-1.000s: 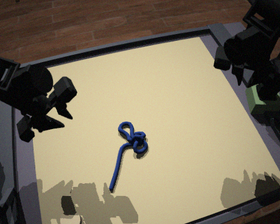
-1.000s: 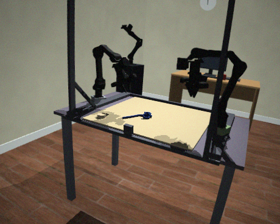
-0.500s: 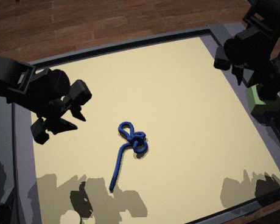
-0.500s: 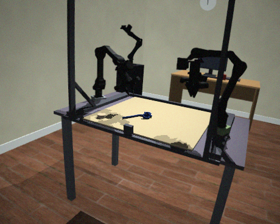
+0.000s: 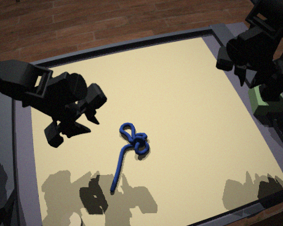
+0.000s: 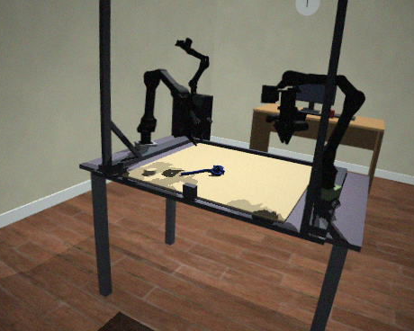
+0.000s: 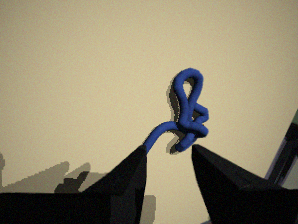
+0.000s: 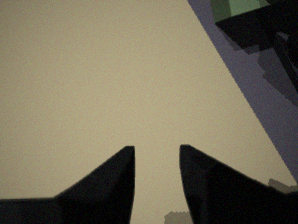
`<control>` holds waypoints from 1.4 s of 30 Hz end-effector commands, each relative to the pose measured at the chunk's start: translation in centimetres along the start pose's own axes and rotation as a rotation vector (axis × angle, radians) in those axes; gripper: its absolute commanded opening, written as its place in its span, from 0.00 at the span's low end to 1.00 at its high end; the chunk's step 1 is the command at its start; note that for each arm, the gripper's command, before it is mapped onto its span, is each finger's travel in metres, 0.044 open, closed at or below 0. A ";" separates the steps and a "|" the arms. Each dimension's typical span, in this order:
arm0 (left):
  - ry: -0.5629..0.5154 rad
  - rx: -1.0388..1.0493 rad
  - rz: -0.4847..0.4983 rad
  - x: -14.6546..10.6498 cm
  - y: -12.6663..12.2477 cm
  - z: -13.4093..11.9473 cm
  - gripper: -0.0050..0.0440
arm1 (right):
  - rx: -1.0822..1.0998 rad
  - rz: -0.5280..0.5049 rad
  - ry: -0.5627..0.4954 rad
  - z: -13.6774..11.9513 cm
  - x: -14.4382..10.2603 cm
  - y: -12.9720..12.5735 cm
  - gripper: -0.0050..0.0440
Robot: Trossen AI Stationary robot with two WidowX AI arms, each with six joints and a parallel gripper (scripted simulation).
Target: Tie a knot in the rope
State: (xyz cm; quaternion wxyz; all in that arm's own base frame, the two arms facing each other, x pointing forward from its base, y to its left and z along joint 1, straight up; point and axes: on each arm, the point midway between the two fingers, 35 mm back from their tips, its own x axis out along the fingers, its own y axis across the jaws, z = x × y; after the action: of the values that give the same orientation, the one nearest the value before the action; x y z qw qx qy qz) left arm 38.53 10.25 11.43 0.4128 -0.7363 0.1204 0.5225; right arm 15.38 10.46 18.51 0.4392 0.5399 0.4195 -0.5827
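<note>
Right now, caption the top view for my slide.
Blue rope, loosely tangled with one straight tail, between the open left gripper and right gripper.

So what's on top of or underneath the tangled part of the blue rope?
Nothing but its own crossing strands lies on top of the blue rope's tangle. Below, cream surface shows around it; whatever those strands cover can't be seen.

Dim, grainy pics w/ hard shadows
</note>
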 end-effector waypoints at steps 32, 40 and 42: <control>0.020 -0.004 -0.031 5.2 -5.0 -2.8 0.39 | 0.002 0.012 0.007 0.1 -0.3 0.0 0.31; 0.020 -0.004 -0.032 6.3 -5.8 -3.2 0.39 | 0.002 0.012 0.007 0.1 -0.3 0.0 0.31; 0.020 -0.004 -0.032 6.8 -6.1 -3.4 0.39 | 0.002 0.012 0.007 0.1 -0.3 0.0 0.31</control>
State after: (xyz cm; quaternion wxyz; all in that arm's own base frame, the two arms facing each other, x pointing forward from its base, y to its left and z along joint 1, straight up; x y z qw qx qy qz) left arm 46.28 12.98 7.86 0.4132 -0.7374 0.1187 0.5210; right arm 15.38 10.46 18.51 0.4392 0.5399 0.4195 -0.5827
